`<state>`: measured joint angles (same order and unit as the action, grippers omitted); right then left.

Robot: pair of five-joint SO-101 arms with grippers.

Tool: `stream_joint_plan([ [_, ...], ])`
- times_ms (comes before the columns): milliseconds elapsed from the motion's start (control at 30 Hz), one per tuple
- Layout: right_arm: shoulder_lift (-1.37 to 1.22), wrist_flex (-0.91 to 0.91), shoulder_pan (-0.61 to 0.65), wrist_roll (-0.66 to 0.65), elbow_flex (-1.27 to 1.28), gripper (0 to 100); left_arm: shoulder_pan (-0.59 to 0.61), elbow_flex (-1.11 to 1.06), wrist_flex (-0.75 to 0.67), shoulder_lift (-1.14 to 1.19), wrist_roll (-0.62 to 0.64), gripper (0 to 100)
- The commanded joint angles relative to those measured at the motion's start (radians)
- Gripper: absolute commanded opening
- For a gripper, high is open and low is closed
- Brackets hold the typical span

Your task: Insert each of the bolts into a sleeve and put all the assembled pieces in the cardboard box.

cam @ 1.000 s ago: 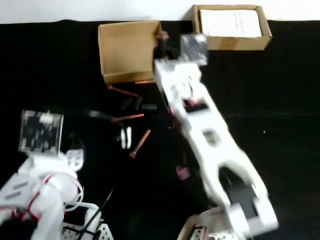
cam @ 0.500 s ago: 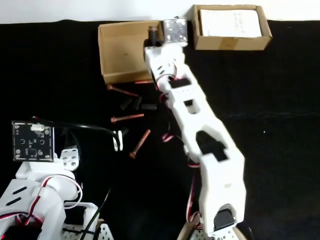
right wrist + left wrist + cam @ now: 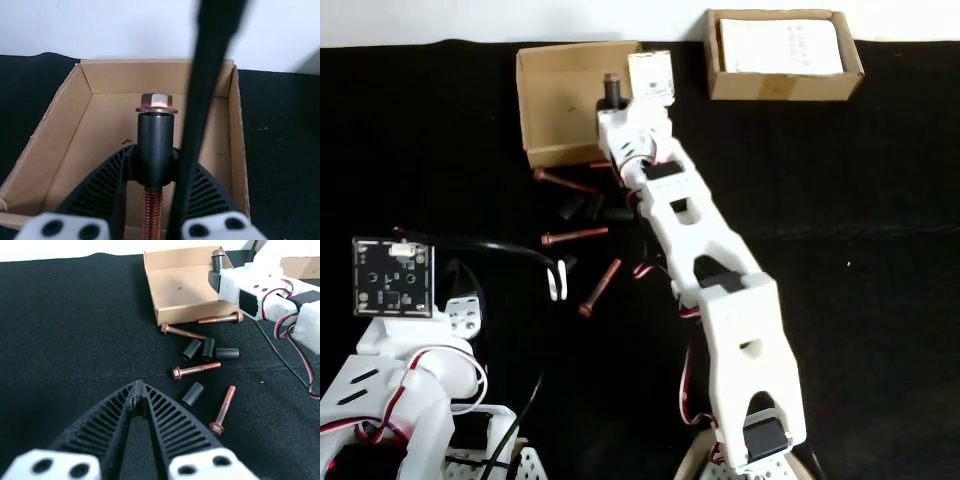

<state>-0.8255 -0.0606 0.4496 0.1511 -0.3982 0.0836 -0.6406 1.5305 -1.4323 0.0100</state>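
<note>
The black surface [image 3: 880, 300] carries everything, and across it your right arm [image 3: 700, 240] stretches out to the cardboard box [image 3: 560, 100], because that box is where finished pieces go. A second box [image 3: 785, 85] with a white sheet inside sits near the cardboard box and plays no part that I can judge. Your left claw [image 3: 138, 390] is closed with nothing between its fingers, well apart from the cardboard box on the side where the loose parts lie; it looks parked out of the way. Your right claw [image 3: 155, 150] is closed around the assembled piece [image 3: 156, 132], gripping the dark sleeve with the copper bolt head on top and the thread hanging below. It holds the piece upright over the cardboard box's open floor, so opening should drop it inside rather than on the rim. Just outside the cardboard box's near wall lie four loose bolts [image 3: 196, 369] and four empty sleeves [image 3: 192, 394], so I judge most of the job remains.
</note>
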Motion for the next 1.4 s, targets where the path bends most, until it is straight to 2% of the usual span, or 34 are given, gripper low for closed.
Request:
stream_joint_plan([
  [0,-0.007,-0.002,0.013,0.003,-0.079,0.9,0.01,-0.001,-0.012,-0.002,-0.003,1],
  [200,-0.03,-0.002,0.013,0.003,-0.079,1.2,0.01,-0.001,-0.012,-0.002,-0.003,1],
  [433,-0.025,-0.004,0.015,0.005,-0.079,16.6,0.008,-0.001,-0.012,-0.002,-0.018,1],
  [667,0.028,-0.018,0.021,0.008,-0.094,17.6,0.008,-0.008,-0.017,0.001,-0.064,1],
  [767,0.12,-0.137,0.03,0.009,-0.101,17.5,0.008,-0.005,-0.017,0.005,-0.064,1],
  [933,0.329,-0.44,0.03,0.009,-0.099,17.4,0.012,-0.001,-0.018,0.036,-0.06,4],
  [1167,0.562,-0.897,0.031,0.009,-0.099,17.4,0.173,0.116,0.017,0.325,-0.034,5],
  [1367,0.704,-1.233,0.035,0.011,-0.099,17.4,0.22,0.239,0.11,0.487,-0.035,5],
])
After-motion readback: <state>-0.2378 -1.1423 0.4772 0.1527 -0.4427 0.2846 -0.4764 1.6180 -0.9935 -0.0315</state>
